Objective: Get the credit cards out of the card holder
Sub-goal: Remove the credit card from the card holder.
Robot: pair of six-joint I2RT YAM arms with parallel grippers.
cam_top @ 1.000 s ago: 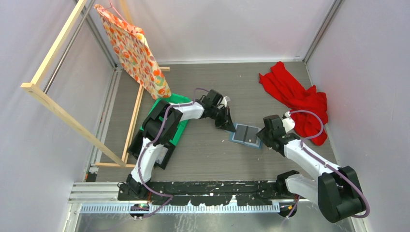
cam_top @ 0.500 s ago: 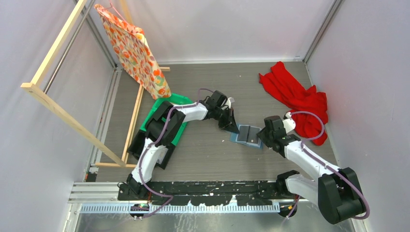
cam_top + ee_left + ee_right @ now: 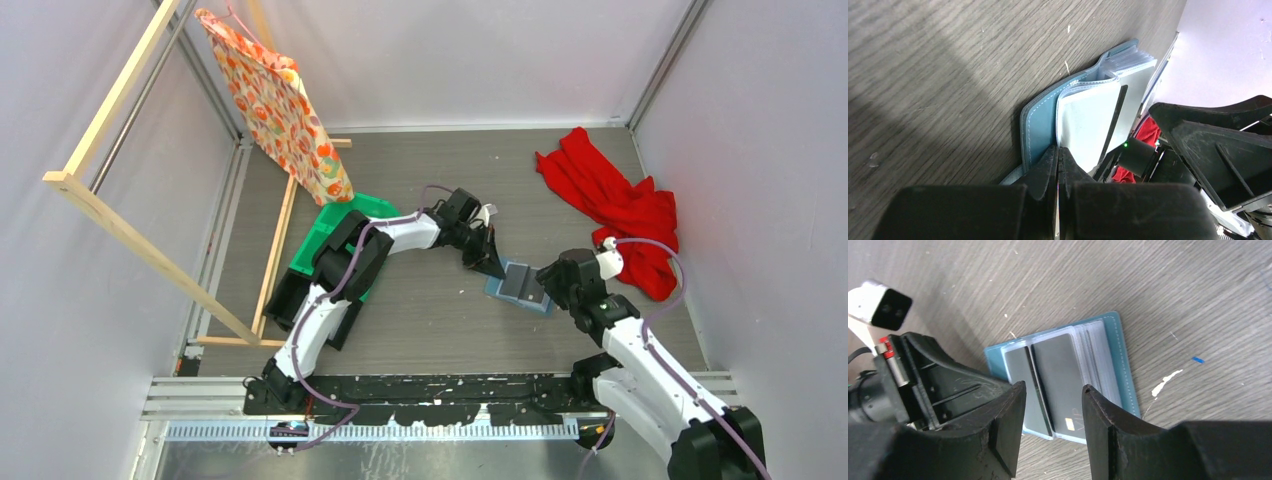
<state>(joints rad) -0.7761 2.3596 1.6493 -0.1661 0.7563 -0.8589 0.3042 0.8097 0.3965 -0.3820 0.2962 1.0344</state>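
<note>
**Grip notes: credit cards (image 3: 1060, 382) snug in the card holder (image 3: 1122, 360)**

The card holder lies opened on the table (image 3: 430, 310) between the two arms, with its clear sleeves facing up. Two dark credit cards show through the topmost sleeves, side by side. More leaves are stacked at one side, their contents too faint to make out.

The left hand (image 3: 1057, 152) is closed, its tips pressed together at the holder's edge where the blue cover meets a pale sleeve. It looks to be pinching that edge, though how much is caught between the tips is hidden. The right hand (image 3: 1052, 390) hangs just above the dark cards with its fingers spread, holding nothing.

The cards look thin, stiff, light and smooth, so there is little to catch on a flat face. The glossy sleeves probably hold them by friction. The holder looks soft and light, and would likely lift or slide along with a card unless it is pinned.

The best hold is probably a card's exposed edge at the sleeve mouth, pinched across its thickness and drawn out in line with the sleeve. Which side the mouths open on cannot be told here. A light squeeze seems wise, since clamping sleeve and card together would lock the card in.
</note>
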